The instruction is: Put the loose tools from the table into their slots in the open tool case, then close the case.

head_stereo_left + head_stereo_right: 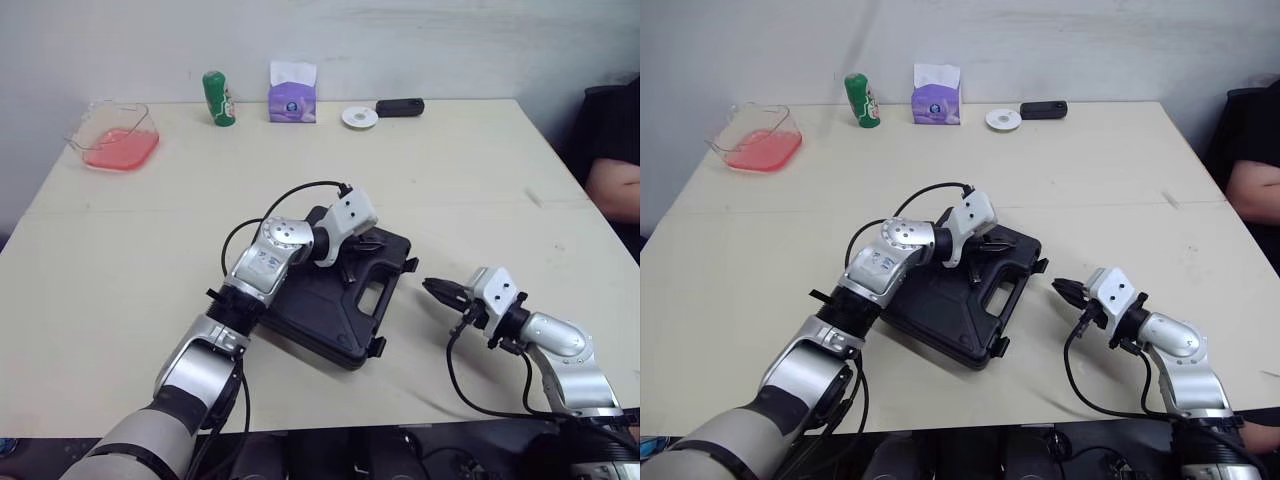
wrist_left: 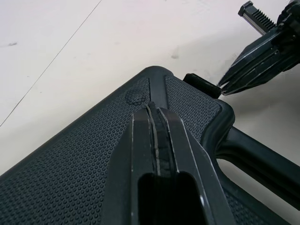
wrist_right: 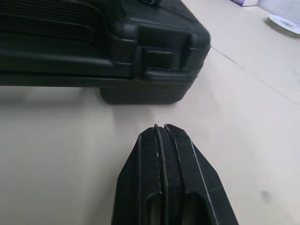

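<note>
While the black stippled hard-plastic tool case (image 1: 330, 300) lies shut mid-table (image 1: 150, 230), the left gripper (image 2: 153, 110), clenched empty, sits on its lid and the right gripper (image 3: 161, 129), also clenched empty, faces a latch (image 3: 159, 58). The case looks rigid, weighty and grippy: press the latches, lift by the handle (image 1: 378, 290).

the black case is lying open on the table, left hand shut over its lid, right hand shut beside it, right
Not open: the case is closed, lid down on its base, as the right wrist view shows. The rest holds: the left hand is shut over its lid, and the right hand is shut beside it.
</note>
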### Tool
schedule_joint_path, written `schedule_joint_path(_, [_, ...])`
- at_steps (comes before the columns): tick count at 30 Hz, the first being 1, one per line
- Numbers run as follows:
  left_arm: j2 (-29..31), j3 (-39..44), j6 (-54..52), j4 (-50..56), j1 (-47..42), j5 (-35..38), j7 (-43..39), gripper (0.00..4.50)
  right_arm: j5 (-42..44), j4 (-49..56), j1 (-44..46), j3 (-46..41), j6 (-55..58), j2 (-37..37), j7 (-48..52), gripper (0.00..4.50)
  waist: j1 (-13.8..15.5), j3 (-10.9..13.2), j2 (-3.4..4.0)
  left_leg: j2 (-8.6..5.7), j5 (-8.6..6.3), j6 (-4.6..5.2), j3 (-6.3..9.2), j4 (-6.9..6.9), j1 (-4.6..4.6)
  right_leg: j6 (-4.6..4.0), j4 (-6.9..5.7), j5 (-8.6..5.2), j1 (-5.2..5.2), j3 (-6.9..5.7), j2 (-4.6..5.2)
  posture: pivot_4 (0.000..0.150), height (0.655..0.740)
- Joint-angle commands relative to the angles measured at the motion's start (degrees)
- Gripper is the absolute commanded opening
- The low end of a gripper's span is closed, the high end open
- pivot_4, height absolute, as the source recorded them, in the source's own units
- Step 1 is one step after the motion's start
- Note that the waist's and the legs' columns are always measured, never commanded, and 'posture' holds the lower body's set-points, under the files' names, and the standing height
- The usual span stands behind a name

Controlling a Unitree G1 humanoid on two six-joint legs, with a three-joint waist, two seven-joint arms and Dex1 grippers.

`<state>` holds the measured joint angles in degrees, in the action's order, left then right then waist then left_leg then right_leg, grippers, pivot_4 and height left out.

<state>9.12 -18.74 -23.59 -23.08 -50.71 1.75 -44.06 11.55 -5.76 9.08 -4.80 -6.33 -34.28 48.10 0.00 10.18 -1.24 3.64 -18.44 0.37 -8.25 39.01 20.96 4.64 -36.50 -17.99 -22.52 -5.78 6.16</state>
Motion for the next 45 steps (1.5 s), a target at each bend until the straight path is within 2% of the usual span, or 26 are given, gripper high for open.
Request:
schedule_joint_path(1, [-0.5,-6.4,-2.7,-5.7,5.2,-4.1,-1.4,0.05,0.1,0.1,1.2,0.3,-1.6,0.1,0.4,0.00,0.0,-0.2,0.08,0.00,-0.03,0.00,0.01,0.00,0.01,0.00,0.02,0.00,0.01,-0.01,0.14,0.150,0.7400])
schedule_joint_path(12, [-1.6,-6.3,-1.9,-5.5,5.1,-3.9,-3.8,0.05,-1.6,-1.9,6.0,2.5,-1.3,1.8,-1.0,0.00,0.1,-0.4,0.11,-0.05,-0.07,0.07,0.07,-0.01,0.06,0.02,0.08,-0.01,0.05,-0.12,0.28,0.150,0.7400])
schedule_joint_path(26, [-2.7,-5.7,0.9,-5.0,5.2,-4.1,-3.2,0.05,-0.9,0.3,7.3,3.2,-0.5,2.5,0.2,0.00,0.0,-0.5,0.11,-0.04,-0.11,0.11,0.07,-0.01,0.10,0.04,0.18,0.00,0.06,-0.14,0.31,0.150,0.7400])
schedule_joint_path(45, [-1.4,-10.0,-3.4,-3.6,8.0,-6.8,-7.4,0.05,-0.5,4.4,7.7,3.4,1.4,1.9,2.8,0.00,-0.1,-0.7,0.12,0.02,-0.14,0.08,0.07,-0.15,0.08,0.03,0.36,0.00,0.06,-0.14,0.30,0.150,0.7400])
